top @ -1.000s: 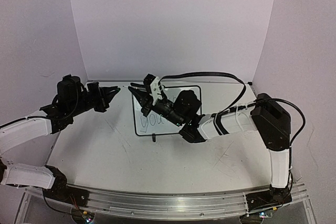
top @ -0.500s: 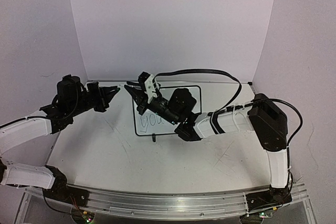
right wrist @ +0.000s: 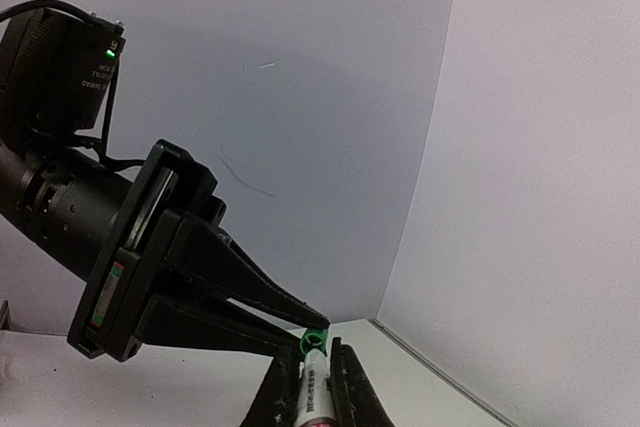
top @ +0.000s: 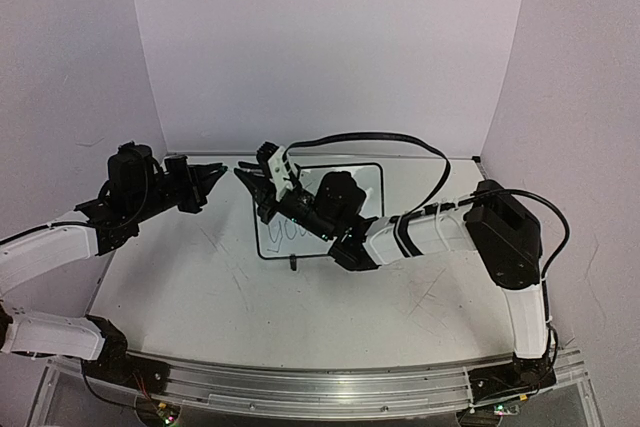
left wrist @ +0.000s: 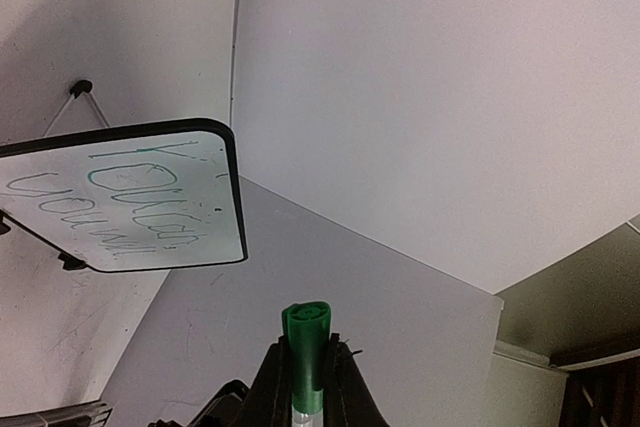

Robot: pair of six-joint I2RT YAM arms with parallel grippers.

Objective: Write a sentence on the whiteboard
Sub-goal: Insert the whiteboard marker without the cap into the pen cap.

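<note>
Toward the back of the table (top: 250,307), the whiteboard (left wrist: 226,182) is seen, black-framed and partly covered in the top view by the right arm. Two lines of greenish handwriting, the sentence (left wrist: 120,197), are carried on its face; "You can, you will" is roughly made out. Off the board's far left corner, the left jaws are pressed together on a green piece (left wrist: 306,332), cap-like. Over the board's left edge, the right jaws are pinched on a white-bodied marker (right wrist: 316,392), green at its end. The two sets of tips are pointed at each other, close. Whether the marker's end is touched by the left jaws cannot be told.
</note>
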